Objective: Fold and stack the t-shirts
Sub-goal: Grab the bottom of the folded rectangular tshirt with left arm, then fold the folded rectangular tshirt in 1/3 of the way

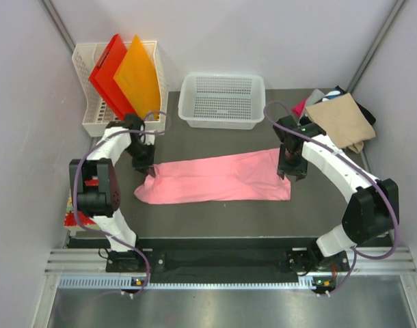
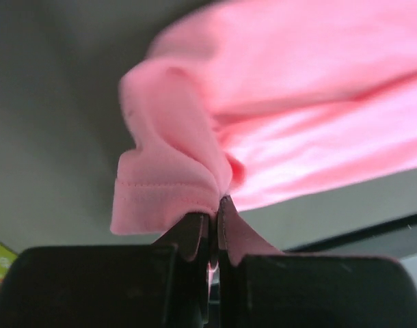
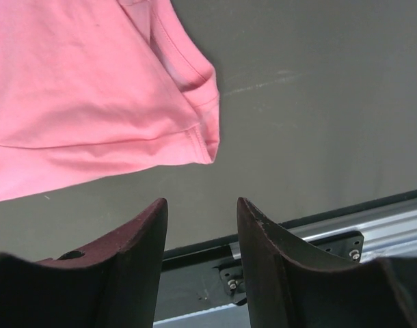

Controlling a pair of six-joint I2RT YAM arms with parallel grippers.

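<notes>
A light pink t-shirt (image 1: pixel 219 179) lies folded into a long strip across the middle of the dark table. My left gripper (image 1: pixel 150 171) is at the strip's left end, shut on a bunched hem of the pink t-shirt (image 2: pixel 188 171), which bulges up above the black fingertips (image 2: pixel 195 229). Over the strip's right end hangs my right gripper (image 1: pixel 292 172), open with nothing between its fingers (image 3: pixel 143 229); the shirt's corner (image 3: pixel 195 133) lies just ahead of them. Folded t-shirts, a tan one (image 1: pixel 340 121) on top, are piled at the back right.
A white mesh basket (image 1: pixel 222 100) stands at the back centre. A white rack (image 1: pixel 92 89) at the back left holds a red folder (image 1: pixel 107 72) and an orange folder (image 1: pixel 137 78). The table's front edge and metal rail (image 3: pixel 331 232) show beyond the right fingers.
</notes>
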